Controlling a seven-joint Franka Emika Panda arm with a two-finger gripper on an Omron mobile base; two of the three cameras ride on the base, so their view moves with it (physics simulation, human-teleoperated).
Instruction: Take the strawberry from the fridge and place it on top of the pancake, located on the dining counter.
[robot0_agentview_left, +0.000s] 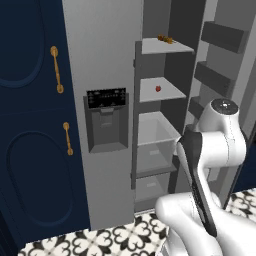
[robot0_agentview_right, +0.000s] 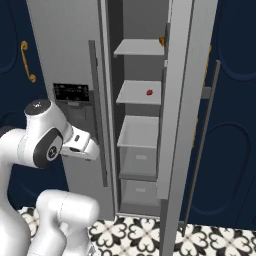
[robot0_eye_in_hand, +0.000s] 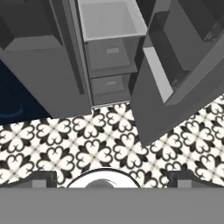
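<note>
Your gripper (robot0_eye_in_hand: 112, 177) has its jaws fully apart and holds nothing; just the two dark fingertips (robot0_eye_in_hand: 37, 178) rise at the bottom corners of the hand view, aimed down at the patterned floor (robot0_eye_in_hand: 87, 144) in front of the fridge (robot0_agentview_left: 100, 65). The arm is folded low, probably waiting to reach, so the hand itself is hard to place in the base views. The fridge's right door (robot0_agentview_right: 182, 100) stands open, which leaves the shelves reachable. The strawberry (robot0_agentview_left: 158, 88) sits on the second shelf (robot0_agentview_left: 167, 95) near its middle, well above the hand. A brown-orange item (robot0_agentview_left: 165, 39) lies on the top shelf near its right edge, partly cut off by the door in the right base view.
</note>
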